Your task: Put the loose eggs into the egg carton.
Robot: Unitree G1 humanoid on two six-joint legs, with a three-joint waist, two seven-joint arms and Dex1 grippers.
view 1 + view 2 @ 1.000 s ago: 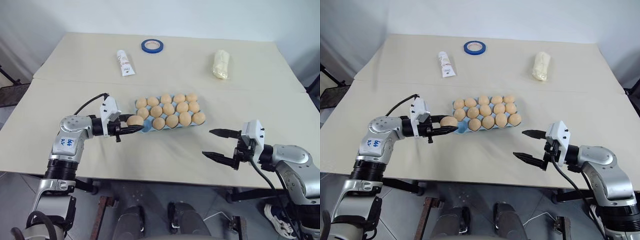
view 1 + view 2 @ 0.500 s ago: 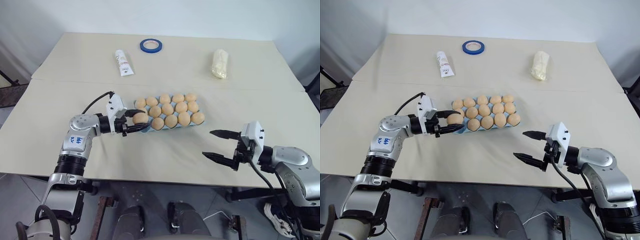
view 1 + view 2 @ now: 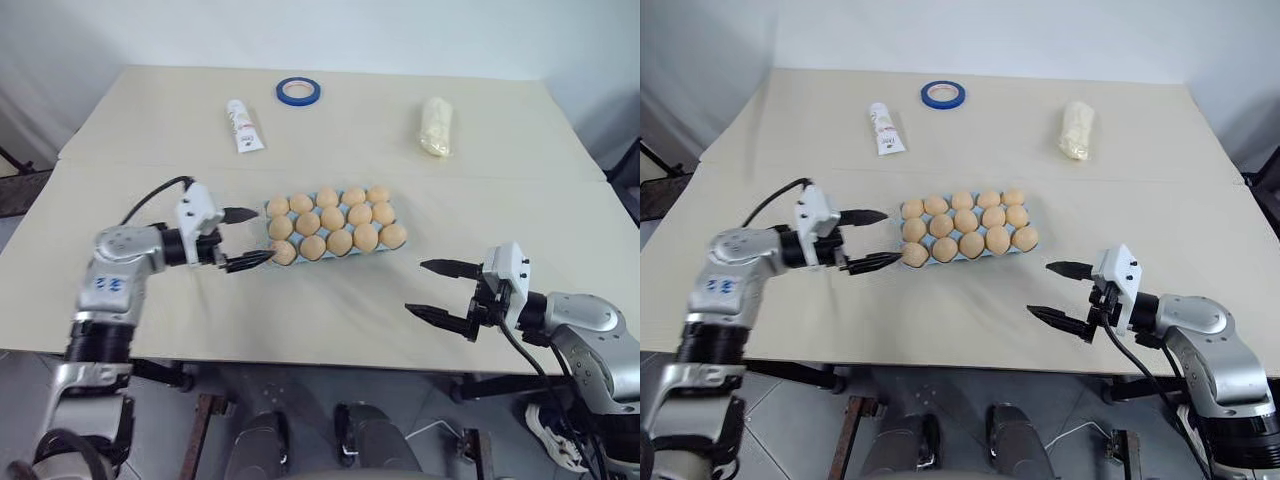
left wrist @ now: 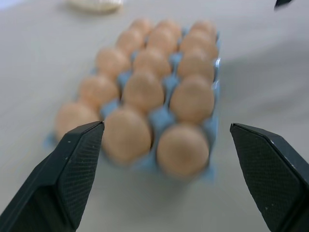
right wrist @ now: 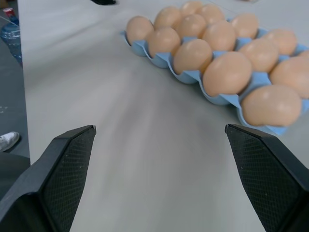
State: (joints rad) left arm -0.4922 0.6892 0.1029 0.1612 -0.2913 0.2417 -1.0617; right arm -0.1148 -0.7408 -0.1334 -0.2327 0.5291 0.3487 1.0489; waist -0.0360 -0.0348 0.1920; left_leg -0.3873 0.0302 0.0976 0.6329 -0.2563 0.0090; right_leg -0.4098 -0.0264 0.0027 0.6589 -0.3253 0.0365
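We see the beige worktop spanning the frame, and at its centre the egg carton, every cup holding one of the eggs. Our left claw stands released at centre left, just beside the carton's left end and grasping nothing. At lower right, well apart from the carton, our right claw is likewise spread wide and empty.

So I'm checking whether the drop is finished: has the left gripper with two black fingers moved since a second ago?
Yes. The left gripper has opened and drawn back leftward from the light blue egg carton, leaving its egg in the near corner cup.
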